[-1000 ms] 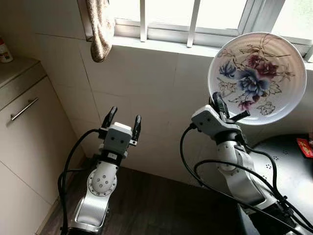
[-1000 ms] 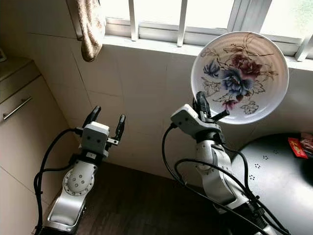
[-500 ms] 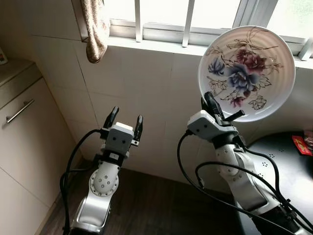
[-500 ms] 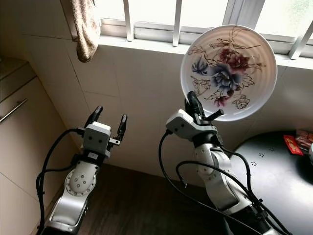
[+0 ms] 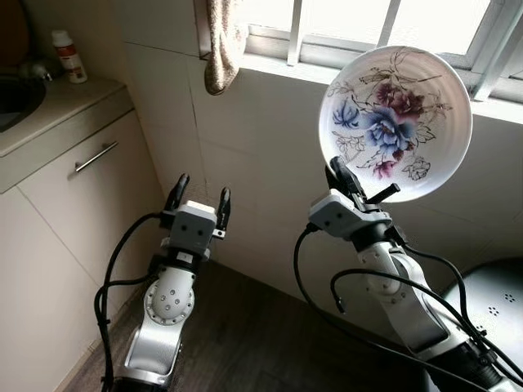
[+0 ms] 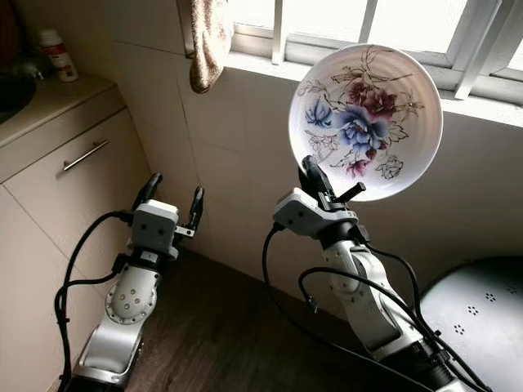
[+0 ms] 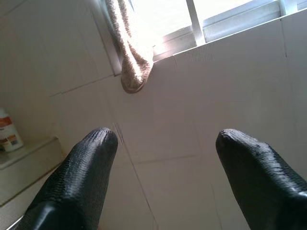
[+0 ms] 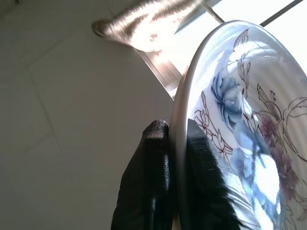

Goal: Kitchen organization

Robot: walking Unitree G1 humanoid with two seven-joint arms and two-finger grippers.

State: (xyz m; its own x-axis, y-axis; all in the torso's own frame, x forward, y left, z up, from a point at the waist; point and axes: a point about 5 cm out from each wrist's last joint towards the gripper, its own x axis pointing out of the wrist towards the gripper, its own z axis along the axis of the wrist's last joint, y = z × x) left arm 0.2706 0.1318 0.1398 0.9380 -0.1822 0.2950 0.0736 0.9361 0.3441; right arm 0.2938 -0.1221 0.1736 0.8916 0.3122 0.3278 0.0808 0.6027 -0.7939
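A white plate (image 5: 396,122) painted with blue and red flowers stands upright in front of the window. My right gripper (image 5: 341,177) is shut on its lower rim, one black finger on each face (image 8: 175,158). My left gripper (image 5: 198,193) is raised before the tiled wall, open, with nothing between its fingers (image 7: 91,158).
A beige cabinet (image 5: 73,188) with a metal handle (image 5: 96,156) stands at the left, a small white bottle (image 5: 67,55) on its counter. A cloth (image 5: 222,41) hangs at the window's left edge. A dark round table (image 5: 490,306) is at the lower right. Dark wooden floor lies below.
The camera has turned left: cabinet, counter and bottle have come further into view and the dark table has slid right. Both grippers hold their pose, the plate still gripped.
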